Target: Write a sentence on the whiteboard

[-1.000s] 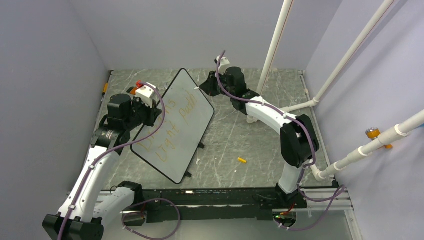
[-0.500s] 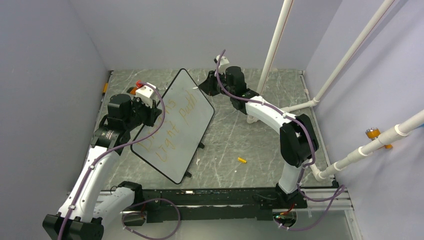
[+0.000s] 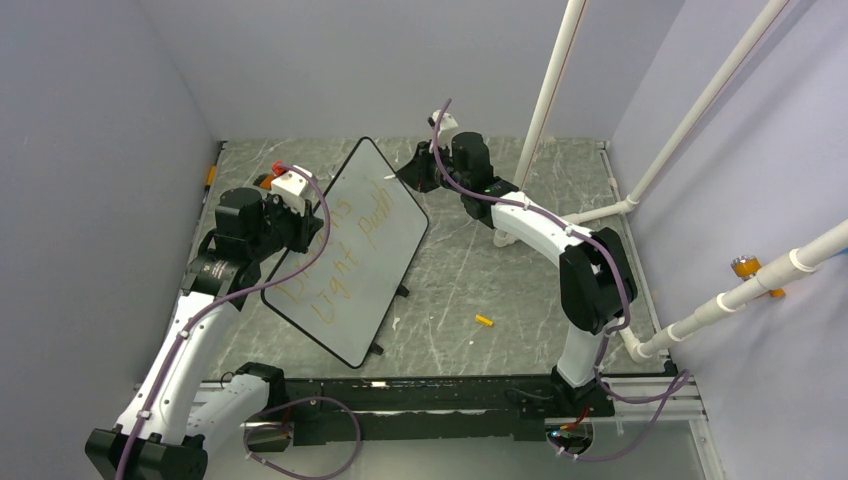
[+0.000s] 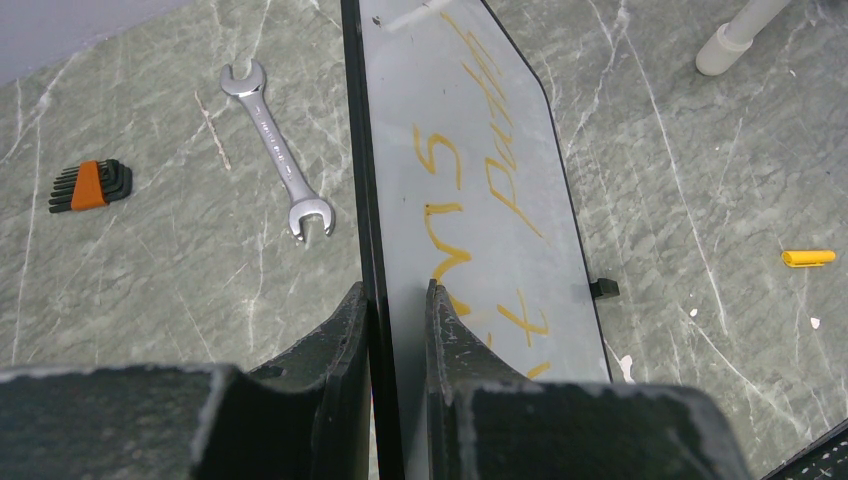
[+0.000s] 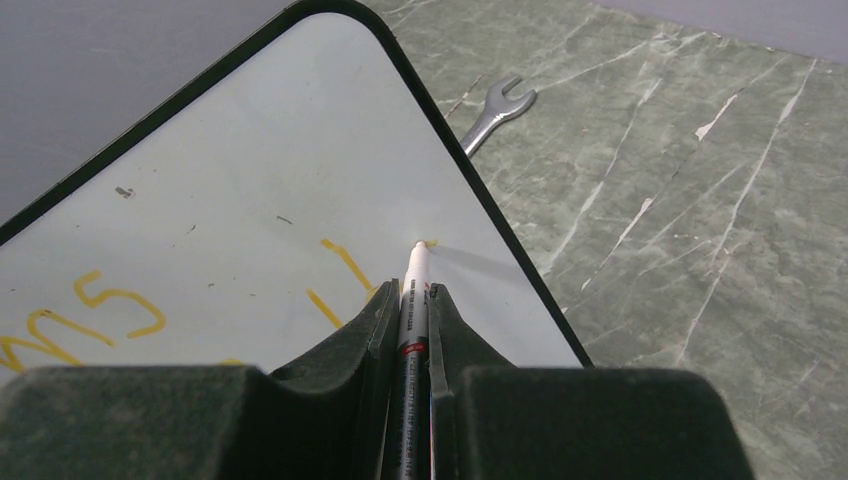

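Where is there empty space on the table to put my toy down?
The widest bare stretch of green marbled table lies between the tilted white whiteboard, the small yellow cap and the white right arm. Behind the board it is crowded: a silver wrench and orange-held hex keys lie there.

On the grey-green marbled table (image 3: 480, 270) we find a silver open-ended wrench (image 4: 278, 150) lying flat, and in the left wrist view a fan of black hex keys (image 4: 90, 186) in an orange holder sits well to its left, the two apart. Far to the other side we see a small yellow cylindrical piece (image 4: 808, 258) lying alone on the stone. A white pipe (image 3: 548, 90) rises from the table near the back, and more white pipes slant along the lilac wall (image 3: 760, 150) — one bearing an orange-yellow fitting (image 3: 744, 267)
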